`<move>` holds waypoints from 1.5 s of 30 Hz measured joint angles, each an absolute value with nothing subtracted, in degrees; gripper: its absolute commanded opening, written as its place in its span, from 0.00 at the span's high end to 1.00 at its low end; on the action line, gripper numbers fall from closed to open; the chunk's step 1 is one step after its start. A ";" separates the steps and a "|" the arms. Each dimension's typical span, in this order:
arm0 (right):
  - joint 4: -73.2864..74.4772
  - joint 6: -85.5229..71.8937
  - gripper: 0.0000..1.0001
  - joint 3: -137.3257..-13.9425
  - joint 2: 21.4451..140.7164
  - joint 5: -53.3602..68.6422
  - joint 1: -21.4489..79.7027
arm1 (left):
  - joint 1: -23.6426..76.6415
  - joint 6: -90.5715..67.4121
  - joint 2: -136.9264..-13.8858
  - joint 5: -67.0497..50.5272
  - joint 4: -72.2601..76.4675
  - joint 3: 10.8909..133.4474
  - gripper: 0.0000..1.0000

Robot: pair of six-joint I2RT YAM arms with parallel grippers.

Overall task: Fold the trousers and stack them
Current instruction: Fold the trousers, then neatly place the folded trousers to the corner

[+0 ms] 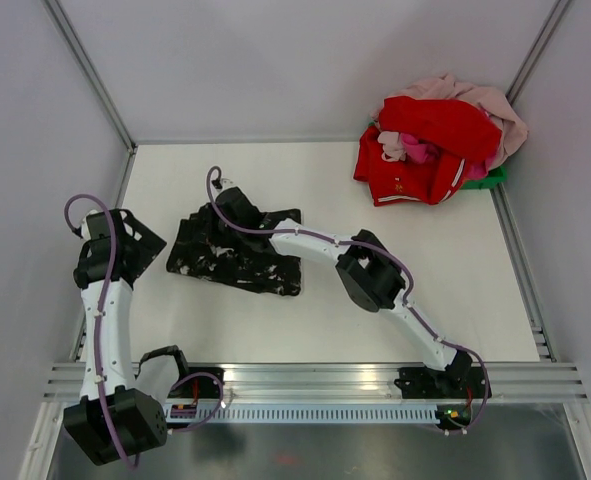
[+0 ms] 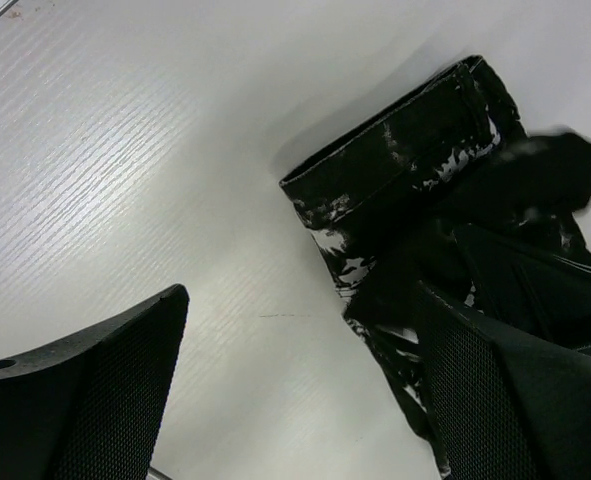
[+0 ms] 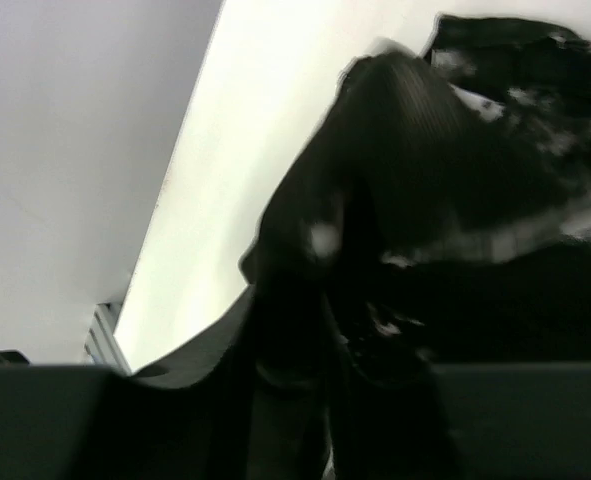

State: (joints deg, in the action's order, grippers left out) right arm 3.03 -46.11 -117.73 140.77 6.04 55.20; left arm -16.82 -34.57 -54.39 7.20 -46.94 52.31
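The trousers (image 1: 237, 256), black with white blotches, lie folded into a compact bundle on the white table (image 1: 395, 230), left of centre. My left gripper (image 1: 140, 245) hovers just left of the bundle. In the left wrist view it (image 2: 303, 300) stands wide open over bare table, with the trousers (image 2: 405, 170) beside its right finger (image 2: 505, 400). My right gripper (image 1: 227, 200) reaches across to the bundle's far left corner. The right wrist view is dark and blurred: a ridge of the trousers (image 3: 425, 170) runs up into the gripper (image 3: 335, 350), which looks shut on the cloth.
A heap of red and pink clothes (image 1: 440, 140) sits on something green (image 1: 492, 179) in the back right corner. Grey walls enclose the table on three sides. A metal rail (image 1: 315, 380) runs along the near edge by the arm bases.
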 measured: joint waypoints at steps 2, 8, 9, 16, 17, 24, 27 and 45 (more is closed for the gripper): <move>3.27 -46.04 0.45 -119.46 141.51 6.48 55.35 | -16.82 -34.54 -54.39 7.20 -46.89 52.25 0.02; 7.40 -40.71 0.27 -122.39 140.88 7.05 55.77 | -16.82 -34.09 -54.96 6.11 -46.02 52.25 0.02; 9.52 -39.48 0.25 -122.65 140.29 5.69 55.81 | -16.82 -33.91 -55.13 5.41 -45.74 52.23 0.02; 20.99 -33.23 0.28 -120.29 130.37 -3.88 54.46 | -16.97 -31.73 -57.43 -10.81 -37.65 47.13 0.29; 21.41 -33.17 0.43 -118.52 127.72 -4.27 53.58 | -16.99 -32.10 -58.17 -14.79 -35.55 45.63 0.40; 16.64 -35.03 1.00 -97.73 110.69 -4.91 42.06 | -13.43 -36.69 -60.05 -26.28 -23.53 39.88 0.98; 15.81 -35.53 1.00 -92.44 109.93 -4.58 39.66 | -12.16 -38.24 -62.85 -27.11 -17.76 39.27 0.98; 14.06 -37.01 1.00 -74.96 110.19 3.97 41.98 | -11.11 -39.40 -83.59 -18.44 -20.45 39.68 0.98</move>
